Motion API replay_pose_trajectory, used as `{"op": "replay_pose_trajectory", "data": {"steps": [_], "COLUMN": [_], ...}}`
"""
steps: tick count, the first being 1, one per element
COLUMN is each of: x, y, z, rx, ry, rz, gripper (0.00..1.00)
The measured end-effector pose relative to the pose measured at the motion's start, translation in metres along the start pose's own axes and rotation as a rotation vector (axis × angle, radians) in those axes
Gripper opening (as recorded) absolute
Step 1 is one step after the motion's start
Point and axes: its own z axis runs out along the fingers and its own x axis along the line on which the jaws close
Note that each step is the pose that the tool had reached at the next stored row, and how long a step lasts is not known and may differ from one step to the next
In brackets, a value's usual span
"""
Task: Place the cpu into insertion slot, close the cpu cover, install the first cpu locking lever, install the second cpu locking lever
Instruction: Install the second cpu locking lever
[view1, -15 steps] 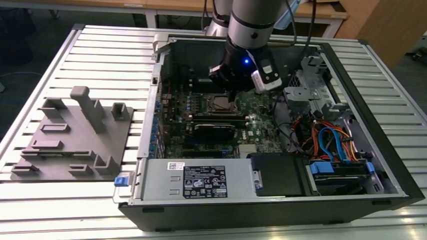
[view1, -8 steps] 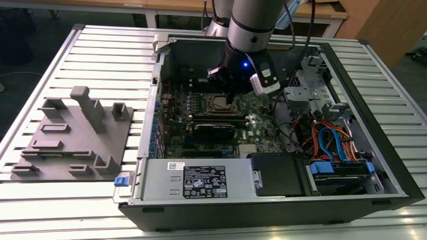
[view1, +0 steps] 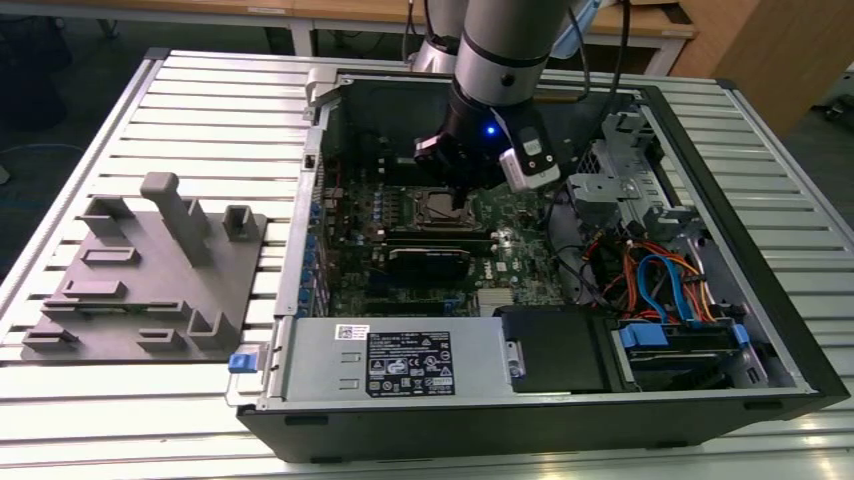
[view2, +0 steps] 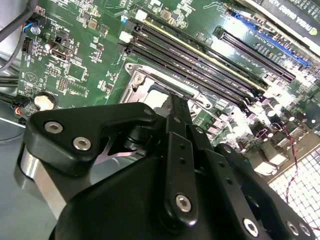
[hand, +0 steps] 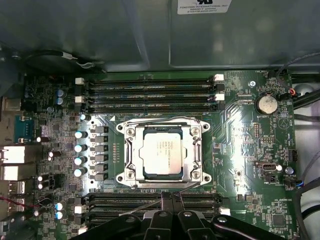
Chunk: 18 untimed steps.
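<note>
Hovering beside the socket (hand: 166, 156), the gripper (hand: 172, 199) has its fingers pressed together and grips nothing. The chip (hand: 165, 157) sits seated in the socket, with the cover (hand: 131, 150) lying flat around it. Judgement: lever stage is in hand; the thin lever (hand: 175, 189) just beside the fingertips calls for a precise hooking push.

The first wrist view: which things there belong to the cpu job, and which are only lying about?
Belonging to the job:
- cpu, seated in the insertion slot
- cpu cover, down around the cpu
- gripper, beside the slot

Only lying about:
- memory slots
- round battery
</note>
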Motion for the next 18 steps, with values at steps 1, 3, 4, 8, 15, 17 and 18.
{"op": "replay_pose_trajectory", "data": {"steps": [1,3,4,8,15,17,18], "x": [0.0000,0.0000,0.0000,0.0007,0.0099,0.0132,0.0138], "y": [0.0000,0.0000,0.0000,-0.0007,-0.0057,-0.0070,-0.0085], "z": [0.0000,0.0001,0.0004,0.0029,0.0069,0.0081,0.0088], "rx": [0.0000,0.0000,-0.0003,-0.0031,-0.0353,-0.0426,-0.0443], "ry": [0.0000,0.0000,-0.0001,0.0002,0.0013,0.0017,0.0017], "rz": [0.000,0.000,0.000,-0.001,-0.002,-0.003,-0.003], "gripper": [0.11,0.11,0.11,0.11,0.11,0.11,0.11]}}
